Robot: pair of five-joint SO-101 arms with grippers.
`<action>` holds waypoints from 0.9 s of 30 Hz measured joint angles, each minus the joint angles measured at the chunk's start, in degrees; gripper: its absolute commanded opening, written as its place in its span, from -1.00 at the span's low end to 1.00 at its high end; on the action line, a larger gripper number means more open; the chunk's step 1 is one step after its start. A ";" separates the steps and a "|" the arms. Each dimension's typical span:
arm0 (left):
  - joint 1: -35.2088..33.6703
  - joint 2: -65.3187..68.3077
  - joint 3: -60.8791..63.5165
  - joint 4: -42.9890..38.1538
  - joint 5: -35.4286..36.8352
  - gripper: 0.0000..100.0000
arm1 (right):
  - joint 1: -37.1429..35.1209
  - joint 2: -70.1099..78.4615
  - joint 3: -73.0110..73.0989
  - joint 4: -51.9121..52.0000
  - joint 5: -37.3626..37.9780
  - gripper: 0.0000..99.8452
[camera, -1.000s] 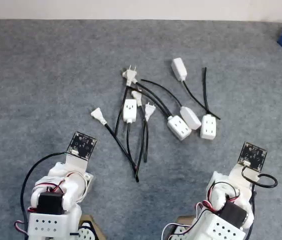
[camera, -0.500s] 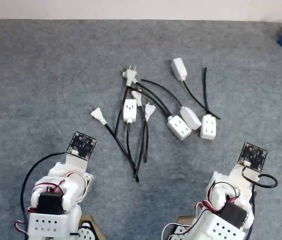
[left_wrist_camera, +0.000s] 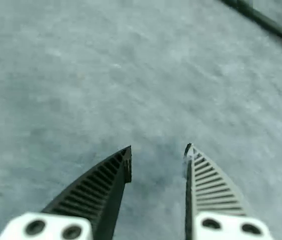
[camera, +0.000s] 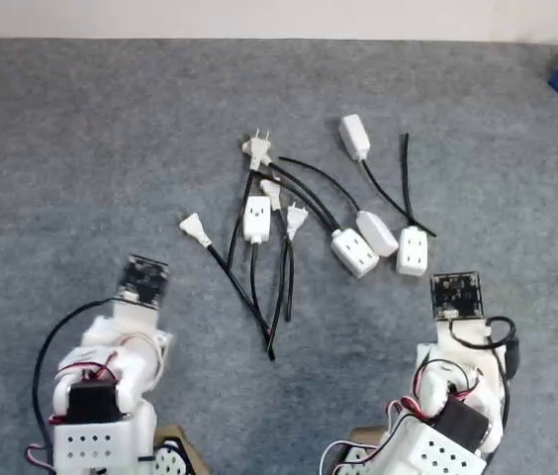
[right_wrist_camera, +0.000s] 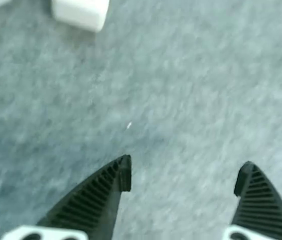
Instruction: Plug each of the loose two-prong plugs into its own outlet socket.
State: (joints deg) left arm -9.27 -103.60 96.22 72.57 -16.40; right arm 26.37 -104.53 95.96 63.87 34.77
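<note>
Overall, boxy white plugs, grey felt, ribbed left fingers apart, right fingers spread.

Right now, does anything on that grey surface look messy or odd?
Yes: the black cords lie crossed over each other in a tangle in the middle, with loose plugs and sockets pointing every which way. Nothing looks broken or spilled.

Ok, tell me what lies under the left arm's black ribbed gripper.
Bare grey carpet shows below the open left gripper, between its fingers; a thin black cable lies farther off. Carpet directly beneath the fingers is bare.
</note>
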 measured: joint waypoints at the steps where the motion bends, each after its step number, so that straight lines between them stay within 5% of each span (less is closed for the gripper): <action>1: -1.67 0.00 0.00 -1.93 0.00 -0.64 | 0.00 0.00 0.00 -1.23 -0.44 -0.34; 16: -25.76 0.00 -0.44 -21.01 0.00 -0.64 | -12.75 0.09 -14.68 9.14 -6.24 -0.34; 22: -26.02 0.00 -7.03 -25.14 0.00 -0.63 | -18.99 17.58 -29.10 9.76 -11.69 -0.34; 27: -20.13 0.00 -19.25 -13.80 0.00 -0.63 | -21.54 45.80 -49.58 10.64 -17.93 -0.34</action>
State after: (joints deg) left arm -29.41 -103.60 76.97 58.77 -16.40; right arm 4.84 -58.73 46.37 74.51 16.84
